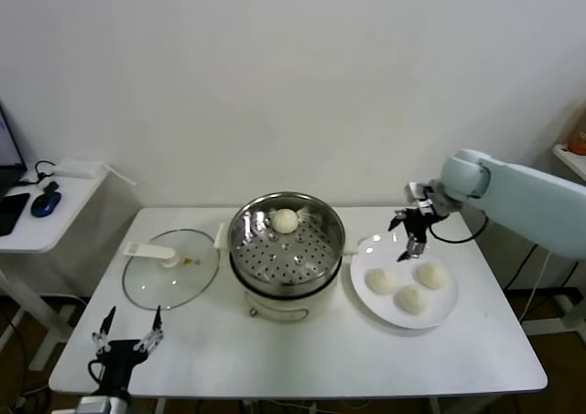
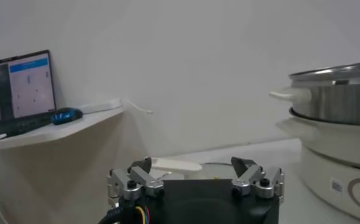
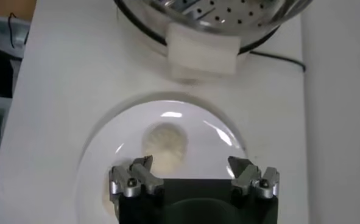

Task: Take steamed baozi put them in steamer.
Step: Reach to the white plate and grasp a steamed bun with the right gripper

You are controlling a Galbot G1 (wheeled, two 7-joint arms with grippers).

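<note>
The steamer stands mid-table, with one steamed baozi on its perforated tray at the far side. Three more baozi lie on a white plate to its right. My right gripper hangs open above the plate's far edge, holding nothing. In the right wrist view the right gripper is open over the plate, a baozi lies just beyond one fingertip, and the steamer is farther off. My left gripper rests open at the table's front left corner.
A glass lid with a white handle lies flat to the left of the steamer. In the left wrist view, the left gripper faces the lid handle and the steamer's side. A side desk with a mouse stands at far left.
</note>
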